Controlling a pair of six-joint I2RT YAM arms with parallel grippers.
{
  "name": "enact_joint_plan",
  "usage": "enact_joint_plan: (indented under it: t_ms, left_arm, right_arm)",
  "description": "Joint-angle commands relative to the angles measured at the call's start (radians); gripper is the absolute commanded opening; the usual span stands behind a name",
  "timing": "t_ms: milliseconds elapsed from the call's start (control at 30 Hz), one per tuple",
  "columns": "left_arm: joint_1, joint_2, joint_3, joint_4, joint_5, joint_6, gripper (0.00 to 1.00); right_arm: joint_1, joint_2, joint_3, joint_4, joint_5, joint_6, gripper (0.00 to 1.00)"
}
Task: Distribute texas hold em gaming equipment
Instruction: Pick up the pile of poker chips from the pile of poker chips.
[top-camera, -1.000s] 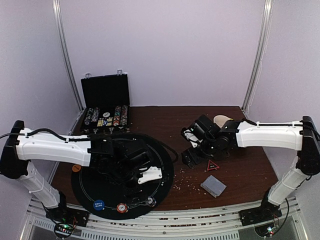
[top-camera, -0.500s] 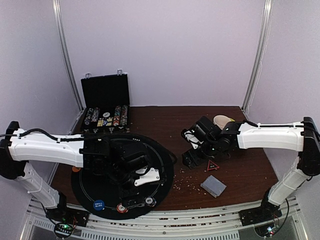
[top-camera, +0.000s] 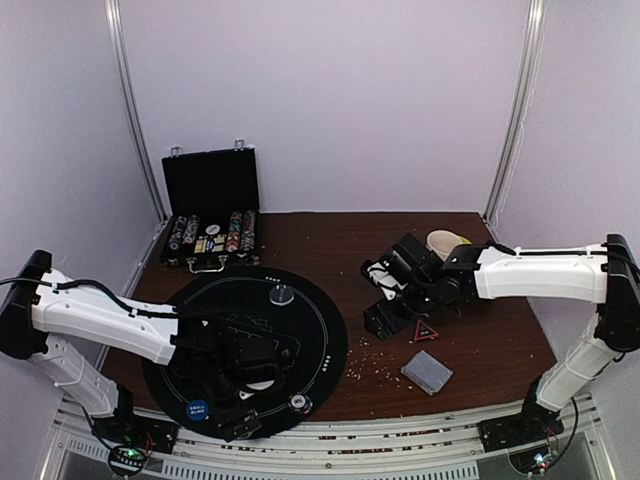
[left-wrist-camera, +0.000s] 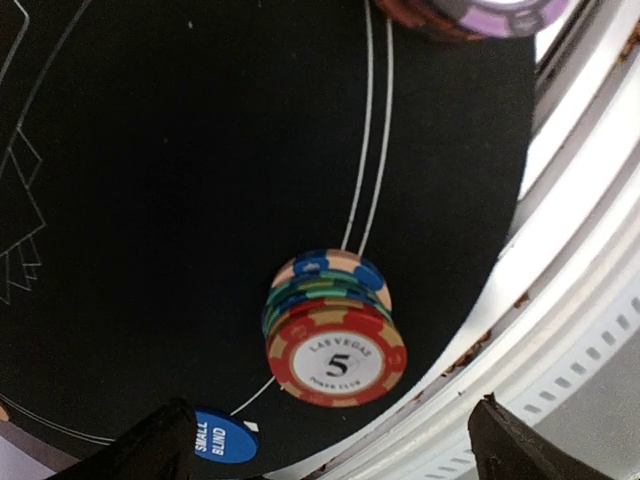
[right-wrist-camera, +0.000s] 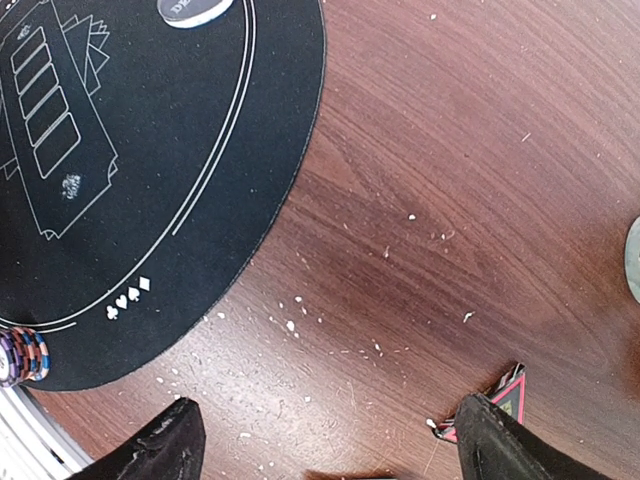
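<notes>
A stack of poker chips with a red-white "5" chip on top (left-wrist-camera: 335, 345) stands near the front rim of the round black mat (top-camera: 320, 330). My left gripper (left-wrist-camera: 335, 455) hangs over it, open and empty, one finger on each side of the view; in the top view (top-camera: 243, 418) it hides this stack. A blue "small blind" disc (left-wrist-camera: 222, 438) (top-camera: 198, 409) lies beside it. A second stack with a purple-white top (left-wrist-camera: 480, 12) (top-camera: 298, 403) is close by. A clear grey disc (top-camera: 282, 295) lies at the mat's far side. The grey-blue card deck (top-camera: 427, 372) lies on the wood. My right gripper (right-wrist-camera: 335, 445) (top-camera: 385, 315) is open and empty above bare wood.
The black hinged case (top-camera: 212, 215) with chip rows stands open at the back left. A mug (top-camera: 440, 240) is behind the right arm. A small red triangle (top-camera: 426, 330) (right-wrist-camera: 500, 400) lies by the right gripper. White crumbs dot the wood. The metal table edge (left-wrist-camera: 580, 300) runs just past the mat.
My left arm has drawn back toward the near edge and now covers the red-topped stack, uncovering the clear grey disc. The right arm has barely moved.
</notes>
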Motion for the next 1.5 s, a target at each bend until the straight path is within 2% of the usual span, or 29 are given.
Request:
enact_joint_plan:
  t_ms: [0, 100, 200, 233, 500, 633, 867, 933, 1000, 1067, 1233, 1367, 1400, 1467]
  left_arm:
    - [-0.004, 0.035, -0.041, 0.122, -0.069, -0.044, 0.98]
    - [-0.005, 0.019, -0.045, 0.141, -0.133, -0.040, 0.91]
    - [-0.004, 0.023, -0.061, 0.190, -0.123, -0.054, 0.76]
    - [-0.005, 0.028, -0.065, 0.204, -0.123, -0.058, 0.74]
    - [-0.005, 0.006, -0.091, 0.217, -0.001, 0.023, 0.78]
    - [-0.005, 0.015, -0.127, 0.187, -0.042, 0.000, 0.71]
    - [-0.006, 0.043, -0.100, 0.188, -0.111, -0.010, 0.54]
    - [-0.005, 0.033, -0.098, 0.198, -0.110, -0.013, 0.55]
    - [-0.006, 0.029, -0.091, 0.211, -0.096, -0.003, 0.63]
    - [-0.006, 0.033, -0.078, 0.225, -0.080, 0.013, 0.65]
    - [-0.006, 0.048, -0.067, 0.266, -0.060, 0.027, 0.58]
    - [-0.006, 0.036, -0.074, 0.261, -0.052, 0.028, 0.46]
    - [-0.006, 0.034, -0.075, 0.255, -0.048, 0.026, 0.46]
    - [-0.005, 0.038, -0.076, 0.226, -0.037, 0.025, 0.54]
  right_arm:
    - [-0.003, -0.017, -0.023, 0.002, -0.012, 0.001, 0.89]
    - [-0.004, -0.022, -0.032, 0.009, -0.021, 0.001, 0.90]
    - [-0.005, -0.018, -0.039, 0.011, -0.014, 0.003, 0.90]
    - [-0.006, -0.016, -0.041, 0.014, -0.014, 0.005, 0.90]
    - [-0.006, -0.005, -0.045, 0.018, -0.026, 0.004, 0.90]
    - [-0.008, -0.007, -0.050, 0.025, -0.026, 0.003, 0.90]
    - [-0.007, 0.005, -0.047, 0.026, -0.035, 0.001, 0.90]
    - [-0.009, 0.007, -0.045, 0.026, -0.035, 0.002, 0.90]
    - [-0.008, 0.009, -0.045, 0.027, -0.037, 0.001, 0.90]
    - [-0.008, 0.012, -0.044, 0.026, -0.037, 0.001, 0.90]
    - [-0.008, 0.011, -0.048, 0.017, -0.035, 0.003, 0.90]
    - [-0.009, 0.005, -0.053, 0.015, -0.032, 0.002, 0.90]
    - [-0.009, 0.007, -0.052, 0.011, -0.032, 0.000, 0.90]
    - [-0.010, 0.009, -0.047, 0.008, -0.030, -0.003, 0.90]
